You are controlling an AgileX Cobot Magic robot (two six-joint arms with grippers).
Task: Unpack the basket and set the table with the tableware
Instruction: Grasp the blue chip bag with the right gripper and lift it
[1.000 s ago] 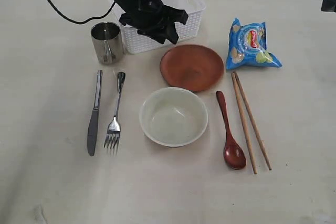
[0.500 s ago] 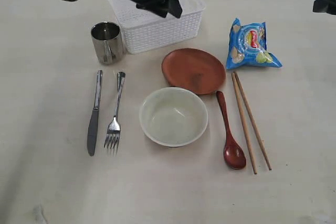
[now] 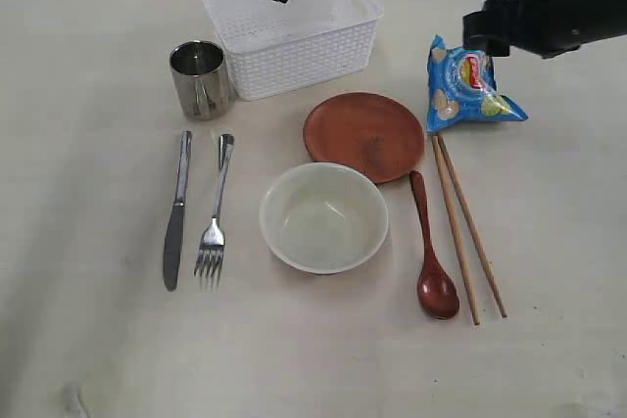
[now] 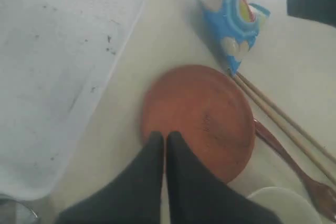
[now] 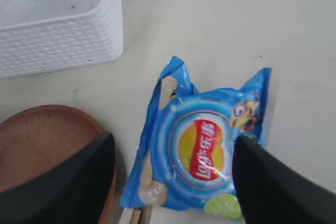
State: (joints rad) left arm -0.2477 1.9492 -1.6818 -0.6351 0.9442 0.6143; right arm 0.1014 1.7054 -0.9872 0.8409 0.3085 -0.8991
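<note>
The right gripper (image 5: 173,141) hung with jaws spread wide over the blue snack bag (image 3: 472,85), toward the far right corner of the surface (image 3: 88,340). A clean pick probably called for a straight drop onto the crinkly bag's middle, sparing the chopsticks (image 3: 468,232) just at its near end. The left gripper (image 4: 165,136), jaws pressed together, hung over the basket (image 3: 294,56), which was white, perforated and empty, by the far edge.

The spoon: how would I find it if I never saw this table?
Find the cream bowl in the middle. Between it and the two pale chopsticks lies the spoon. It alone is dark red, glossy, with a round scoop.
</note>
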